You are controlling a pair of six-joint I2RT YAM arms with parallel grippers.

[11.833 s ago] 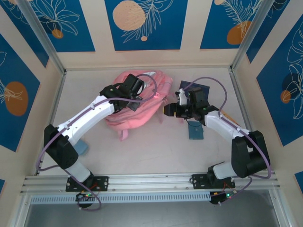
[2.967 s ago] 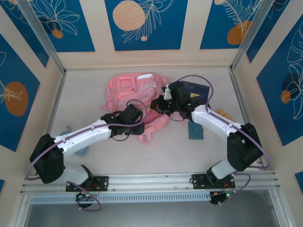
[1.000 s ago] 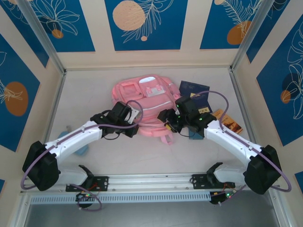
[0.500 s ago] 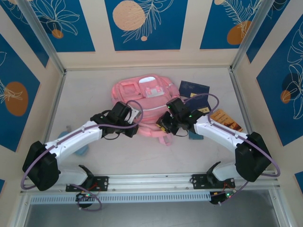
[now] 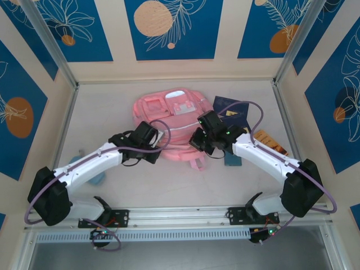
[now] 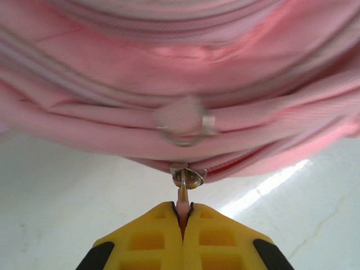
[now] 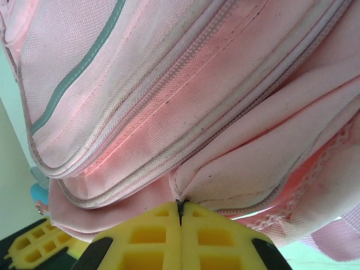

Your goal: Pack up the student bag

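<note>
**Left pincer** [image 6: 183, 209] — closed on the zipper pull [image 6: 183, 194] of the student bag [image 6: 180, 73], which lies flat just ahead of its tips. The hold looks suited to drawing the zip open.

**Right pincer** [image 7: 180, 207] — closed, seemingly nipping a fabric seam straight ahead, likely to steady the bag against that pull.

**Beside the right pincer, outward** — dark booklets [image 5: 230, 108] and a teal case [image 5: 232, 160], not yet packed.

**In the way** — the bag's own bunched folds along the zip.

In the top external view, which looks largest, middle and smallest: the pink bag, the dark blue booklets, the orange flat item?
1. pink bag
2. dark blue booklets, partly hidden by the right arm
3. orange flat item
</note>
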